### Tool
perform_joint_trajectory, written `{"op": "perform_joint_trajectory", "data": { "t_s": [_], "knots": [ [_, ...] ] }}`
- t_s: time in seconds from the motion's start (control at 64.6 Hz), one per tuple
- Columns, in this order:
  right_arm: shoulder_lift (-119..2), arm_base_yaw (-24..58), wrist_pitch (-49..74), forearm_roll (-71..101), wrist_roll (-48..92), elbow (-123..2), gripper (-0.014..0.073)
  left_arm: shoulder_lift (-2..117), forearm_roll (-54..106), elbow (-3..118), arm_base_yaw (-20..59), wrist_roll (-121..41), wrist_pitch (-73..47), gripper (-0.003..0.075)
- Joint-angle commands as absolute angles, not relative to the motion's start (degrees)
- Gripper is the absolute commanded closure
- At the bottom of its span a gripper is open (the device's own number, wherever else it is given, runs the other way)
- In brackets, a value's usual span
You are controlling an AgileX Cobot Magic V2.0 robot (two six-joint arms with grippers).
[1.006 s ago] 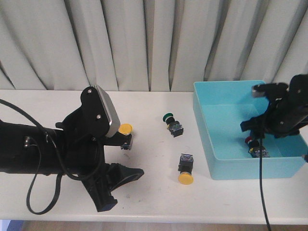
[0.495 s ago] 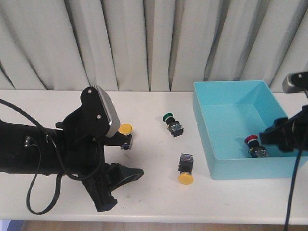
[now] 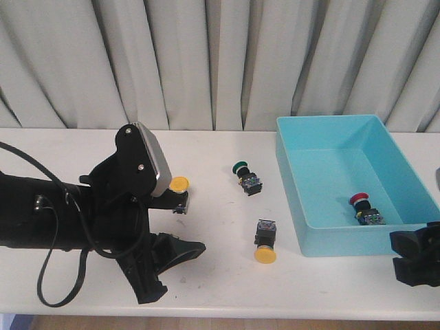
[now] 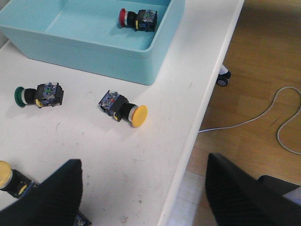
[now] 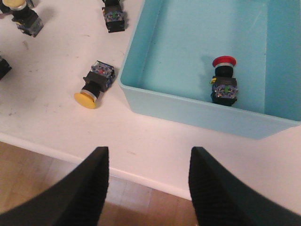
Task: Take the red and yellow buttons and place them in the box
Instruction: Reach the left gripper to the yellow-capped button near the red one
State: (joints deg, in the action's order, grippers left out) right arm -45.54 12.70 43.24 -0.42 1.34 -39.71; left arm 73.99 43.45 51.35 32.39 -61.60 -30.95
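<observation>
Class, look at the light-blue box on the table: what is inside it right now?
Inside the box lies one red button on its side near the front wall. The floor is otherwise bare in the right wrist view; nothing seems hidden.

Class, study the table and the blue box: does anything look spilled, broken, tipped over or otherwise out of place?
Nothing looks damaged or spilled. The red button lies on its side inside the box. Two yellow buttons and a green button lie scattered on the table, tipped on their sides.
</observation>
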Motion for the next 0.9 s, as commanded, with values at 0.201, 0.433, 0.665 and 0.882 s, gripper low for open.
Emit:
{"op": "perform_joint_trajectory", "data": {
  "t_s": [0.201, 0.433, 0.665, 0.882],
  "knots": [
    [-43.39, 12.86, 39.88, -0.82, 1.19, -41.17, 0.0221, 72.72, 45.25, 52.90, 32.51, -61.50, -29.65, 0.0197],
    [-43.39, 12.86, 39.98, -0.82, 1.19, -41.17, 0.0221, 72.72, 45.31, 52.90, 32.51, -61.50, -29.66, 0.0197],
    [-43.39, 12.86, 39.85, -0.82, 1.19, -41.17, 0.0221, 72.72, 44.70, 52.90, 32.45, -61.18, -28.47, 0.0197],
    [-43.39, 12.86, 39.81, -0.76, 1.19, -41.17, 0.0221, 76.04, 34.63, 55.05, 28.66, -47.85, -23.98, 0.0197]
  ]
}}
